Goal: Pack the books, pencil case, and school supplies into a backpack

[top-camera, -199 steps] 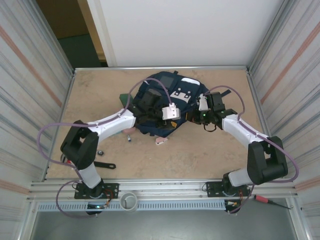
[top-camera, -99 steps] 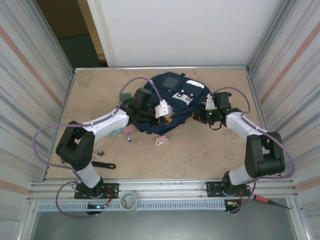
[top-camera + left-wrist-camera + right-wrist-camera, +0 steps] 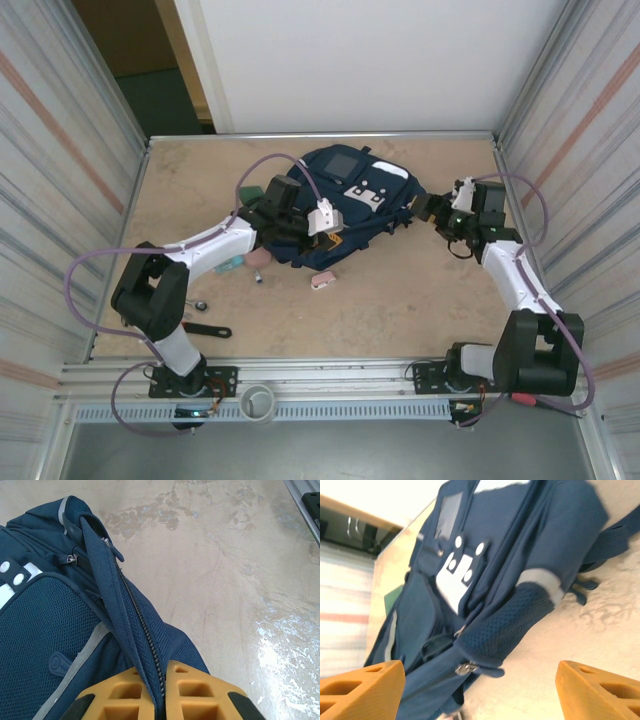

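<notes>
On the worktop (image 3: 420,300), seen from above, the backpack (image 3: 350,190) lies flat toward the far side. My left fingers (image 3: 334,238) are down on its near edge. My right fingers (image 3: 424,207) are just off its right side, apart from the fabric. Around the bag, things wait outside it. A teal piece (image 3: 230,264) and a pink piece (image 3: 258,258) lie beside my left forearm. A second pink piece (image 3: 322,281) sits just in front of the bag. I cannot tell which pink one is the pencil case; they are too small. A dark green corner (image 3: 248,192), probably the flat volume, pokes out at the bag's left side. A black spanner (image 3: 210,330) lies near my left base.

From my left wrist, my left fingers (image 3: 195,690) are pinched together on the backpack's (image 3: 55,625) zip band (image 3: 125,625). It rises as a taut ridge of fabric and teeth between them. The zip looks closed along the stretch I can see.

From my right wrist, my right fingers (image 3: 362,685) are spread wide with nothing between them. The backpack (image 3: 520,540) fills the space beyond, with a zip pull (image 3: 463,668) near its lower edge.

My judgement is that packing has hardly begun. The bag must be opened first, and the loose pieces are all left to load. Whether any book is already inside, I cannot tell.
</notes>
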Robot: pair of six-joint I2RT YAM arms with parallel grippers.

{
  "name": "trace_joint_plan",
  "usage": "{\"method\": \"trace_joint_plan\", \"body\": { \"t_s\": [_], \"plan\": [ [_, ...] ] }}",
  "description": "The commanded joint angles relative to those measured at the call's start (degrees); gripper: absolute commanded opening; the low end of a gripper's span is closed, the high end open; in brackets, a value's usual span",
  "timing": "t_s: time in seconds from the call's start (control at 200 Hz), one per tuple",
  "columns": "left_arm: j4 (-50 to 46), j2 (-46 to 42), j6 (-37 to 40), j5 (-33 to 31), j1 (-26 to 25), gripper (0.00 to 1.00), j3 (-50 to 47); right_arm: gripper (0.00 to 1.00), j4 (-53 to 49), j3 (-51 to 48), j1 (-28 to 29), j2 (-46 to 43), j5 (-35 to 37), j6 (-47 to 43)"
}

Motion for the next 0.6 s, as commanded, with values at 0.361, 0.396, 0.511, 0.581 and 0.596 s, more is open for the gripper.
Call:
{"method": "trace_joint_plan", "body": {
  "t_s": [0.361, 0.396, 0.511, 0.581, 0.596],
  "plan": [
    [1.8, 1.1, 0.4, 0.5, -1.5, 0.06, 3.5, 0.42, 11.2, 9.5, 3.7, 22.8, 1.5, 12.8],
    [1.5, 1.8, 1.0, -0.1, -1.6, 0.07, 3.9, 0.32, 12.0, 8.0, 3.0, 22.3, 2.1, 12.7],
    [-2.6, 4.6, 3.3, -4.0, -1.6, 0.09, 8.0, 0.11, 15.5, 0.4, 0.8, 18.1, 3.3, 12.7],
    [-4.5, 6.0, 4.2, -6.7, -1.6, 0.1, 10.7, 0.06, 15.9, -3.7, 0.3, 14.2, 4.1, 12.3],
    [-4.8, 6.2, 4.3, -7.3, -1.6, 0.11, 11.1, 0.05, 15.8, -4.4, 0.3, 13.5, 4.3, 12.1]
  ]
}}
